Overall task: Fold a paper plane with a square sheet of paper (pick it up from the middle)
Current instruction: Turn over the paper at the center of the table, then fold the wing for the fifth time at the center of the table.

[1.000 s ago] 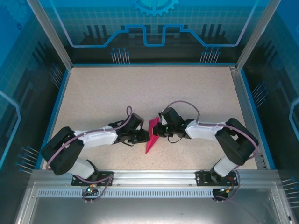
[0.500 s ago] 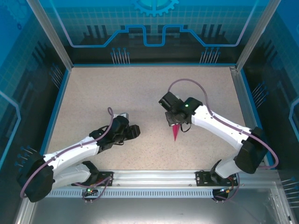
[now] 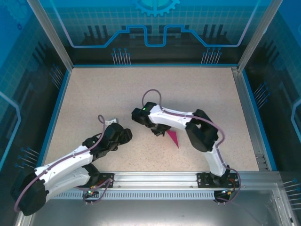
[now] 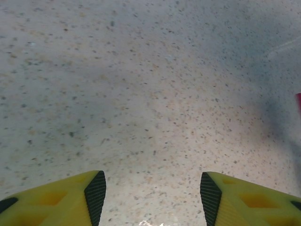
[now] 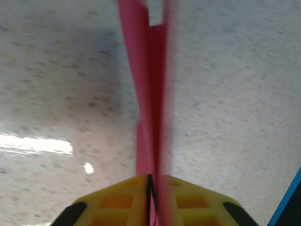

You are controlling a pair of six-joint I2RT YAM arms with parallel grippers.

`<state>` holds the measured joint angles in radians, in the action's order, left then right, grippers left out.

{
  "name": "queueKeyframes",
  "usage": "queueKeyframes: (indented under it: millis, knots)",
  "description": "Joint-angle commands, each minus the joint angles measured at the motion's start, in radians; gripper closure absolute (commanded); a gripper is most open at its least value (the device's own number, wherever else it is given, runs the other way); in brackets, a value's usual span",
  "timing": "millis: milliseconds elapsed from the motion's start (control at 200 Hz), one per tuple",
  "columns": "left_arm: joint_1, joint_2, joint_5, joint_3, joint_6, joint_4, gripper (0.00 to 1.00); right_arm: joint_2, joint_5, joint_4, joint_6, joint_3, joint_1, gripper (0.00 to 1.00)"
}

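The paper plane is a narrow magenta-pink dart near the middle of the table, its point aimed at the near right. My right gripper is shut on its wide end. In the right wrist view the folded pink paper runs up and away from between the closed yellow fingers of the right gripper, slightly blurred. My left gripper is to the plane's left, apart from it. In its wrist view the left gripper stands open over bare tabletop, and a pink sliver shows at the right edge.
The speckled beige tabletop is bounded by blue-edged walls on the left and right. An aluminium rail runs along the near edge. The right arm's elbow is folded just right of the plane.
The right arm has folded back and swung its gripper slightly right, carrying the plane a little right of the table's middle. The left arm has drawn back to the left and its jaws have widened.
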<state>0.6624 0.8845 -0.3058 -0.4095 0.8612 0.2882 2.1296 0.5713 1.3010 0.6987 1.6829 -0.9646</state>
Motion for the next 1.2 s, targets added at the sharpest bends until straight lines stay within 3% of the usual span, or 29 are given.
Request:
queueKeyframes:
  millis: [0, 160, 275, 420, 485, 540, 645, 730, 810, 920, 1060, 1190]
  knots:
    - [-0.010, -0.040, -0.048, 0.029, 0.012, 0.044, 0.39, 0.065, -0.116, 0.005, 0.031, 0.078, -0.034, 0.80]
    - [-0.011, -0.054, 0.006, 0.046, 0.012, 0.030, 0.38, 0.038, -0.337, -0.191, -0.020, 0.073, -0.044, 0.63]
    - [-0.011, -0.042, 0.061, 0.044, 0.000, 0.005, 0.37, -0.051, -0.435, -0.328, -0.044, 0.019, -0.033, 0.41]
    - [-0.011, -0.010, 0.112, 0.008, -0.025, 0.001, 0.35, -0.236, -0.508, -0.538, -0.074, -0.142, -0.009, 0.32]
    - [-0.011, 0.008, 0.149, 0.001, -0.031, -0.030, 0.33, -0.331, -0.530, -0.619, -0.081, -0.250, 0.020, 0.33]
    - [-0.012, 0.034, 0.195, 0.001, -0.016, -0.079, 0.32, -0.423, -0.578, -0.722, -0.086, -0.376, 0.061, 0.44]
    - [-0.012, 0.090, 0.302, -0.009, 0.043, -0.173, 0.32, -0.572, -0.828, -0.945, -0.080, -0.644, 0.198, 0.58]
    - [-0.012, 0.117, 0.347, -0.022, 0.083, -0.208, 0.32, -0.632, -0.939, -1.037, -0.094, -0.782, 0.285, 0.65]
    - [-0.012, 0.125, 0.348, -0.013, 0.118, -0.233, 0.32, -0.631, -0.995, -1.024, -0.146, -0.798, 0.332, 0.66]
    - [-0.013, 0.137, 0.354, 0.011, 0.153, -0.276, 0.30, -0.577, -0.988, -1.002, -0.190, -0.822, 0.364, 0.58]
    - [-0.011, 0.162, 0.353, 0.004, 0.163, -0.261, 0.30, -0.484, -1.068, -1.070, -0.197, -0.820, 0.411, 0.59]
    - [-0.011, 0.177, 0.352, -0.002, 0.157, -0.258, 0.30, -0.444, -1.059, -1.065, -0.208, -0.809, 0.415, 0.64]
